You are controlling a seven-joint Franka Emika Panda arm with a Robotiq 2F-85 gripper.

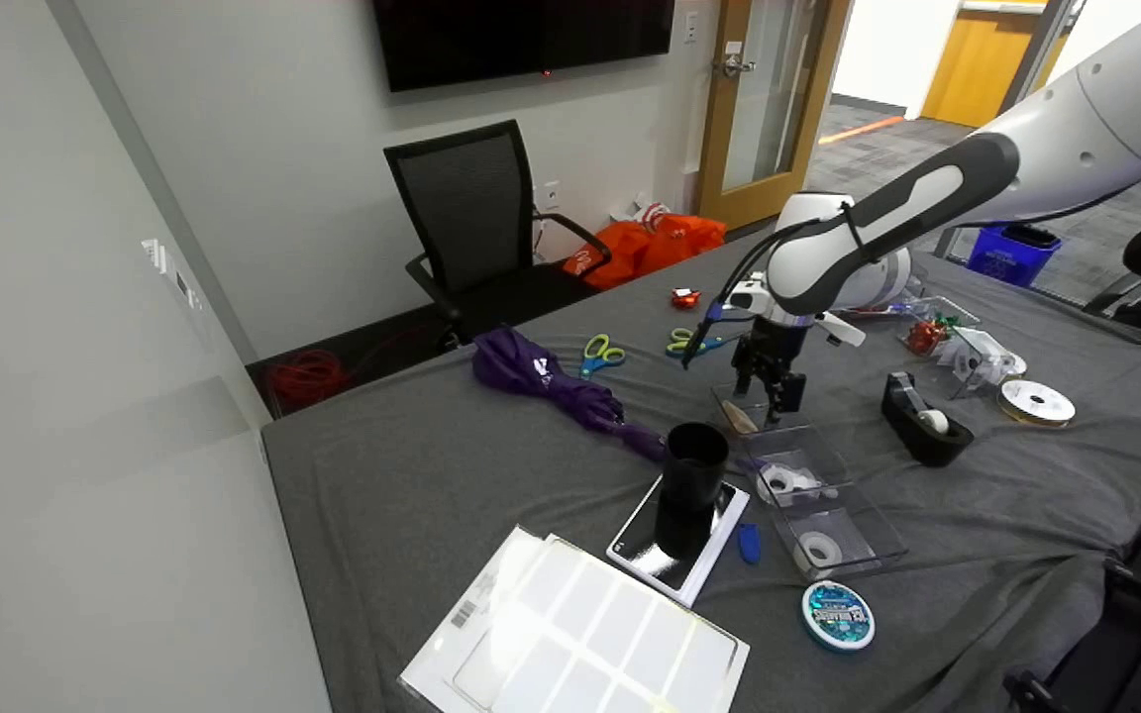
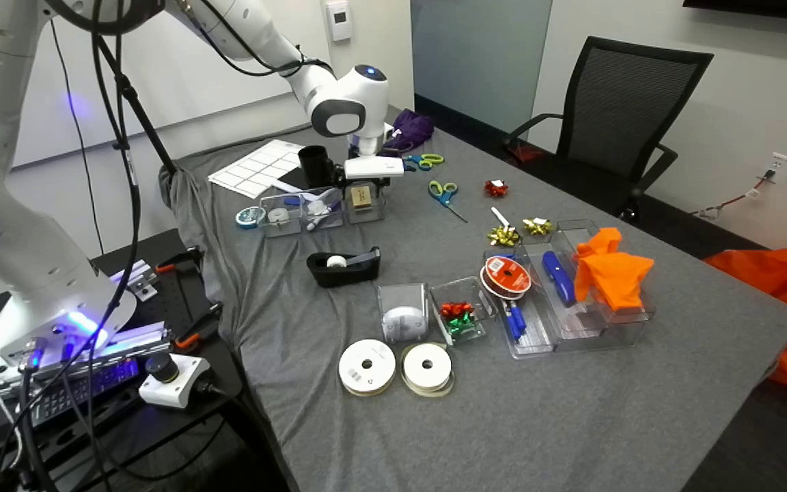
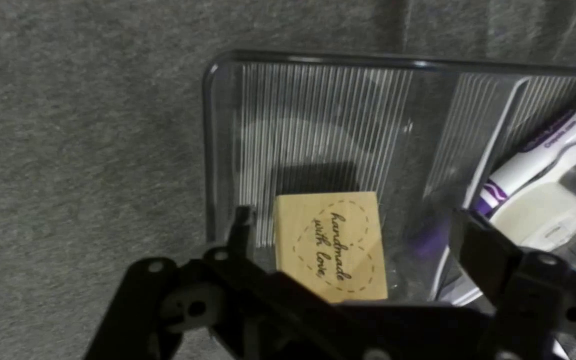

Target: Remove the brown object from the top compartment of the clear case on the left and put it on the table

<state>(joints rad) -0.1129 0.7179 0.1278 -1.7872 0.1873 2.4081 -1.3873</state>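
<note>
My wooden block (image 3: 332, 245), the one printed "handmade with love", is sitting in the end compartment (image 3: 368, 100) of the clear case (image 3: 318, 59), and in the wrist view it's right between the fingers of my claw (image 3: 354, 220). They're spread wide, and I can see a gap on either side of the block. It's pale tan wood, squarish, with a dashed heart outline around the lettering. The case is see-through plastic with a ribbed floor. Next compartment over holds a white-and-purple marker (image 3: 543, 145) and a white tape roll (image 3: 543, 215). All that's on a table (image 1: 392, 495) draped in wrinkly dark grey cloth (image 2: 537, 424), with a black cup (image 1: 696, 460) near the case. Beyond that there's a mesh-back office chair (image 1: 476, 208) and a dark screen (image 1: 531, 40) on the wall (image 1: 610, 129).
</note>
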